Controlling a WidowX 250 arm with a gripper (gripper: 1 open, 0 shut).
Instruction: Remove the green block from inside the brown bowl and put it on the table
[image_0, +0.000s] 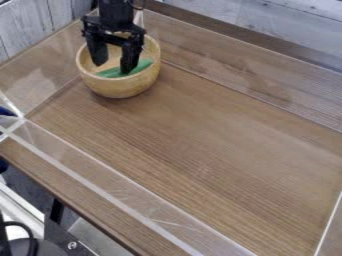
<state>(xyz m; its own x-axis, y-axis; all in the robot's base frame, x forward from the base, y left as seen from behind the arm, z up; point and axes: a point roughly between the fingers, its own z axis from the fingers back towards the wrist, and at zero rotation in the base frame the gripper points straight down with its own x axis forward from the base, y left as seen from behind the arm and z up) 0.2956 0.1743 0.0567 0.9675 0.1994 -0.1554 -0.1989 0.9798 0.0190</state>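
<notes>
The green block lies inside the brown bowl, on its yellowish floor, partly hidden by the black gripper above it. Only a patch of bright green shows between and beside the two dark fingers. The fingers stand spread wide apart, pointing straight down into the bowl, one on either side of the block; whether either finger touches the block cannot be told from this view. Nothing is clamped between them. The bowl sits near the far left corner of the table, close to the clear plastic wall that runs along the left edge. More clear wall runs along the near edge, and pale planks show behind the far edge.
</notes>
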